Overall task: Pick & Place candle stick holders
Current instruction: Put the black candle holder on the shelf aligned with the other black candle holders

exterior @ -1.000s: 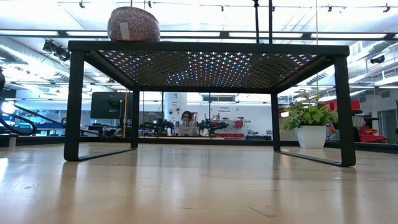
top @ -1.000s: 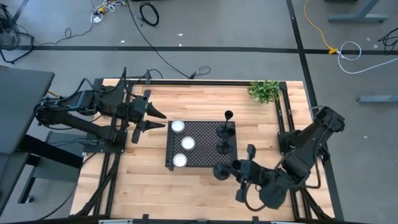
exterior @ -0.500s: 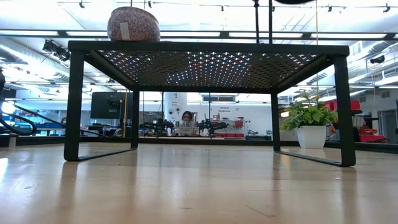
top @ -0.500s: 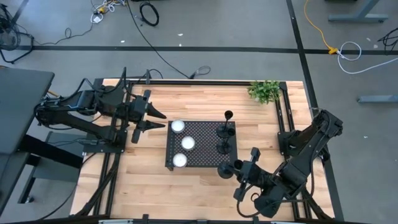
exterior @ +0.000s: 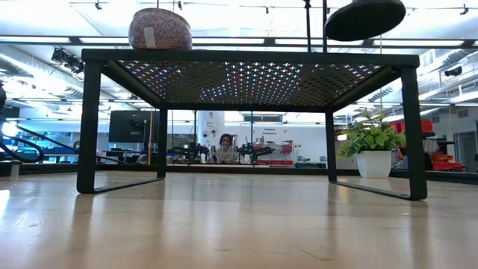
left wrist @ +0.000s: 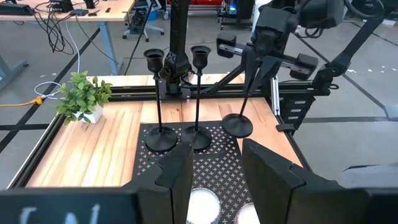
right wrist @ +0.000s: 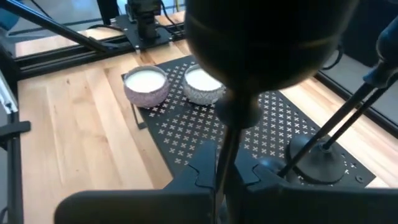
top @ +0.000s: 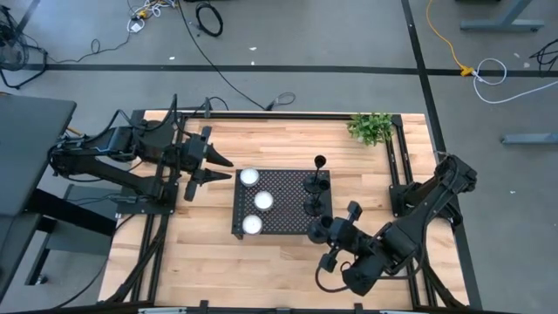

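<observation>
Two black candle stick holders [top: 316, 183] [top: 314, 207] stand upright on their round bases on the right side of the black perforated tray [top: 283, 205]; the left wrist view also shows them [left wrist: 160, 140] [left wrist: 198, 137]. My right gripper [top: 338, 234] is shut on a third holder [left wrist: 237, 124], at the tray's near right corner. That holder's base [exterior: 364, 19] hangs just above the tray top [exterior: 246, 56]. My left gripper [top: 214, 166] waits open at the table's left side. My right gripper pinches the holder's thin stem [right wrist: 222, 149] between its two fingers, in the stem's lower part close to the base. It comes from the table's near right, slanting down. The holder is tilted, base end [right wrist: 267, 43] ahead of the fingers, lifted clear of the tray.
Three white-filled bowls [top: 251, 177] [top: 262, 200] [top: 252, 224] sit in a row on the tray's left side. A potted plant [top: 371, 126] stands at the table's far right corner. Bare wood lies around the tray, which stands raised on legs [exterior: 91, 127].
My right gripper has sunk and tipped downward, edging toward the tray. The held holder's base has moved from just off the tray's near right corner to over it and has dropped into the low view, still clear of the tray top.
</observation>
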`<action>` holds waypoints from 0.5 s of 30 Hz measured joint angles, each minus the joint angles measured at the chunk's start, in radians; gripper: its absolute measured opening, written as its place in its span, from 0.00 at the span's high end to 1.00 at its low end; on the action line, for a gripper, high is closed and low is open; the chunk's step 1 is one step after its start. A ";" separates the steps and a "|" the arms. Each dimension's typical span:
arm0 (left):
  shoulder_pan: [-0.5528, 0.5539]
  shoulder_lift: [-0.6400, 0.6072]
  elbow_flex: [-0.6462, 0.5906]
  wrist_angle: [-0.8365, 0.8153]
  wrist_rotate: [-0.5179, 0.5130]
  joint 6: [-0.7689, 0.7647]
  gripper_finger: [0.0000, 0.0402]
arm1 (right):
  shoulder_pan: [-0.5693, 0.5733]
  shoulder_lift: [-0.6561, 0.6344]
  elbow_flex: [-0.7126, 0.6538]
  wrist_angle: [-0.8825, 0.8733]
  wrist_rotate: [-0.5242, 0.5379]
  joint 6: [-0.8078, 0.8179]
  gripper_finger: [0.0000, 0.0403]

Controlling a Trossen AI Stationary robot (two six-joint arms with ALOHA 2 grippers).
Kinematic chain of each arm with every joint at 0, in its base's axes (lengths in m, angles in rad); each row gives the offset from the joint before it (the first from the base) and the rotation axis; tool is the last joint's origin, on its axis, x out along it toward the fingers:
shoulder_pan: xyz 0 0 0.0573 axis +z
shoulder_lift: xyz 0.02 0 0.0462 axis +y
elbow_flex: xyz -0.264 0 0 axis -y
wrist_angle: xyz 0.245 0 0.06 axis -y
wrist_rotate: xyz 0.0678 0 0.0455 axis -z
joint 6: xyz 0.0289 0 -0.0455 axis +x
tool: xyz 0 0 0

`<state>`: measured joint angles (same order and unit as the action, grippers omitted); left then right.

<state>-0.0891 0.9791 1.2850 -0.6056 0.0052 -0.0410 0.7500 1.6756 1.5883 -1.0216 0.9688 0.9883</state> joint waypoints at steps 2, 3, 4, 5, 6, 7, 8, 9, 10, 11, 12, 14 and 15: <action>0.000 0.000 0.000 0.000 0.000 0.000 0.65 | -0.008 0.000 -0.001 -0.006 -0.001 0.003 1.00; 0.000 0.000 0.000 0.000 0.000 0.000 0.65 | -0.011 0.000 -0.009 -0.001 0.000 0.006 1.00; 0.000 0.000 0.000 0.000 0.000 0.000 0.65 | -0.016 0.000 -0.021 0.001 -0.001 0.013 1.00; 0.000 0.000 0.000 -0.001 0.000 0.000 0.65 | -0.020 0.000 -0.037 0.000 -0.006 0.025 1.00; 0.000 0.000 0.000 -0.004 0.000 0.000 0.65 | -0.025 0.000 -0.055 -0.001 -0.020 0.035 1.00; 0.000 0.000 0.000 -0.007 0.000 0.000 0.65 | -0.030 0.000 -0.071 0.000 -0.026 0.053 1.00; 0.000 0.000 0.000 -0.007 0.000 0.000 0.65 | -0.033 -0.001 -0.080 0.004 -0.019 0.069 1.00; 0.000 0.000 0.000 -0.007 0.000 0.000 0.65 | -0.036 -0.005 -0.086 0.006 -0.020 0.078 1.00; 0.000 0.000 0.000 -0.008 0.000 0.000 0.65 | -0.038 -0.006 -0.088 0.005 -0.020 0.080 1.00; 0.000 0.000 0.000 -0.007 0.000 0.000 0.65 | -0.039 -0.006 -0.089 0.008 -0.019 0.080 1.00; 0.000 0.000 0.000 -0.008 0.000 0.000 0.65 | -0.039 -0.006 -0.089 0.010 -0.018 0.076 1.00; 0.000 0.000 0.000 -0.008 0.000 0.000 0.65 | -0.041 -0.007 -0.089 0.013 -0.018 0.062 1.00; 0.000 0.000 0.000 -0.008 0.000 0.000 0.65 | -0.042 -0.010 -0.089 0.015 -0.020 0.055 1.00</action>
<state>-0.0891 0.9791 1.2850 -0.6136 0.0051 -0.0406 0.7078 1.6656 1.4989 -1.0068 0.9490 1.0437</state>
